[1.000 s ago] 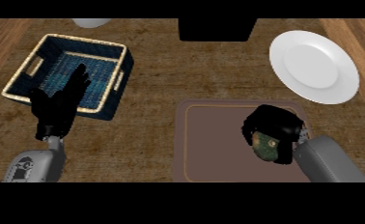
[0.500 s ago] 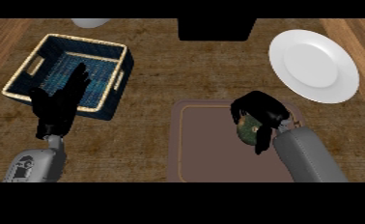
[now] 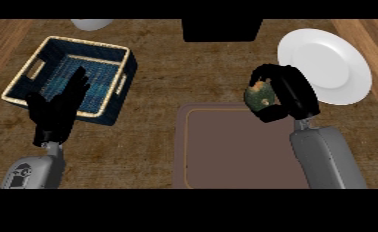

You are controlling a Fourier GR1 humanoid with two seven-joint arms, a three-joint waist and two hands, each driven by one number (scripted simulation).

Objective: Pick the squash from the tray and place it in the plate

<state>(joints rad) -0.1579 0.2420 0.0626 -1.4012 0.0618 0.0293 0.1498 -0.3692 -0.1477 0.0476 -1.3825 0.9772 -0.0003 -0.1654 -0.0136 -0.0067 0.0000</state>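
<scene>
Our right hand (image 3: 290, 92) grasps the squash (image 3: 259, 98) just beside the plate (image 3: 328, 63); our left hand (image 3: 57, 111) rests released.

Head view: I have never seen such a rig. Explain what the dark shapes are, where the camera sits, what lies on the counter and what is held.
The camera sits at the robot's head and looks steeply down at a wooden counter. The two grey forearms coming in from below end in black hands. The right hand is curled round a mottled green squash, over the far right corner of the brown tray and short of the white plate. The left hand rests open at the left, over the near side of a dark basket. A black block and a pale round thing lie at the far edge, too cut off to identify.
</scene>
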